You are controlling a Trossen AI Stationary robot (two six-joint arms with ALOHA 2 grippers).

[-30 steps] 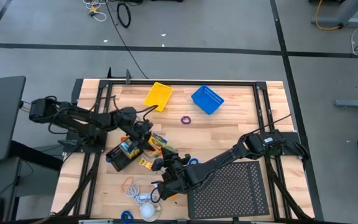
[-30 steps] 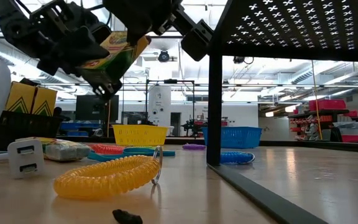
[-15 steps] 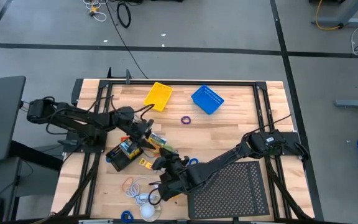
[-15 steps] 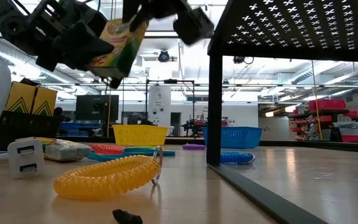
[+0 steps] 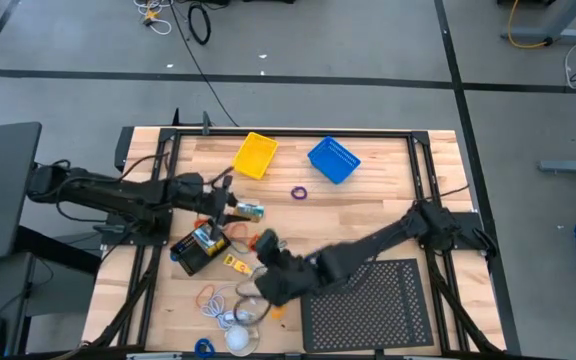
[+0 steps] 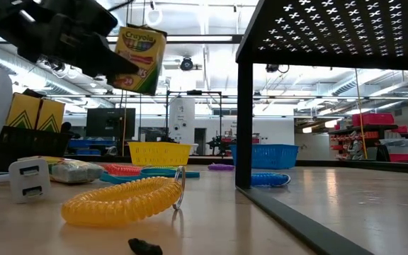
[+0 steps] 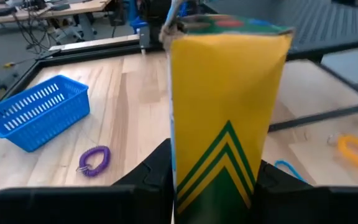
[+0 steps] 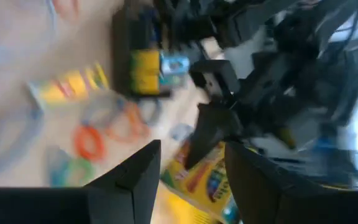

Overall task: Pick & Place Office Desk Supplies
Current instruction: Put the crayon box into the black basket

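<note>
Left gripper [image 5: 236,208]: clamped on one Crayola crayon box [image 5: 249,210], held in the air over the table's middle-left.
Right gripper [image 5: 264,250]: fingers spread and empty, well above the clutter near the front.
High view, count: one yellow basket [image 5: 255,154] and one blue basket [image 5: 333,159] by the far edge; one purple loop [image 5: 299,192] between them and the arms; one black tray [image 5: 196,247] of crayon boxes at left; one perforated black tray [image 5: 368,305] at front right.
High view, room: bare wood lies between the baskets and the arms.
High view, change: the right gripper has opened and drawn back toward the front; the left arm carries the box farther from the tray.
Low view, count: one crayon box [image 6: 140,60] aloft, one yellow coil [image 6: 122,200], one white plug [image 6: 30,180].
Left wrist view: the box [image 7: 225,112] fills the fingers [image 7: 151,171]; blue basket [image 7: 36,118] and purple loop [image 7: 94,160] lie beyond, apart.
Right wrist view: own fingers [image 8: 132,177] apart, orange bands [image 8: 91,142] below, all smeared.
</note>
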